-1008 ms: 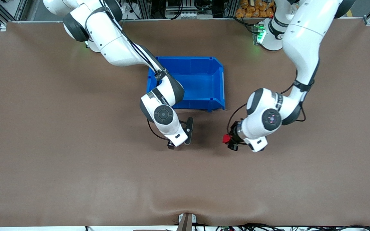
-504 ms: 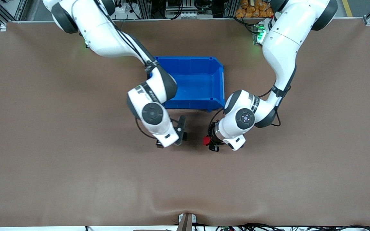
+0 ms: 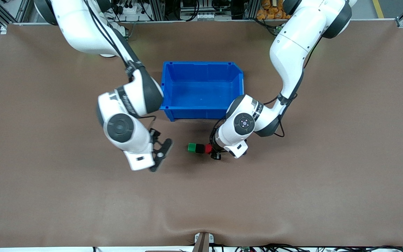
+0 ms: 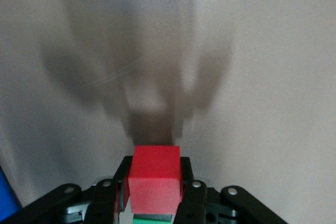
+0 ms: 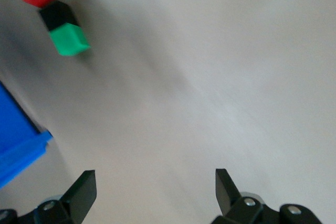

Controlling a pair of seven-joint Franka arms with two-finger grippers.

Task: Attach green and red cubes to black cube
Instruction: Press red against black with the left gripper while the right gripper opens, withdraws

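Now left tool (image 3: 211, 151) seemingly gripping red cube (image 4: 155, 178), right tool (image 5: 152, 192) wide.

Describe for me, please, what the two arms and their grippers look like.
Both arms have glossy white shells with dark grey bands at the joints and round dark caps on the wrists. Black cables run along each forearm. The left gripper and the right gripper are black, with slim black jaws bearing small silver screws; the white wrist housings carry small dark markings.
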